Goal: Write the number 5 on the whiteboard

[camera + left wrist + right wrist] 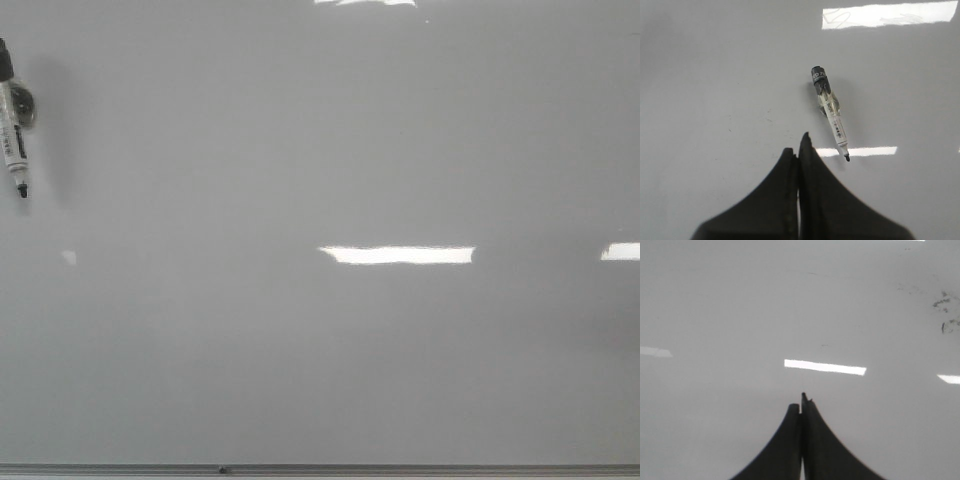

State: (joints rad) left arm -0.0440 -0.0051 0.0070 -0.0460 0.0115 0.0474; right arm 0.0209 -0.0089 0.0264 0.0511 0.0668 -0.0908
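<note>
**Marker not yet picked up; board still blank**

No 5 is written anywhere that shows: the whiteboard (320, 350) lies glossy and pale across the whole front view, bare apart from light reflections, its thin grey edge along the bottom. In the right wrist view a few faint dark smudges (945, 315) mark the surface, but they form no digit.

The marker (14, 125) lies on the board at the far left of the front view, uncapped, with its dark tip pointing toward the bottom edge. In the left wrist view it lies free, just ahead of the left claw (799, 145) and a little to one side, with nothing touching it.

Both claws are closed on nothing. The left one's fingers are pressed together, and so are the right claw's (802, 402), which hangs over bare board well away from the marker.

So the task appears to be at its opening step, fetching the marker. The left claw is the nearer one. It would need to open, line its fingers across the barrel, descend and close on it before any stroke can begin.
</note>
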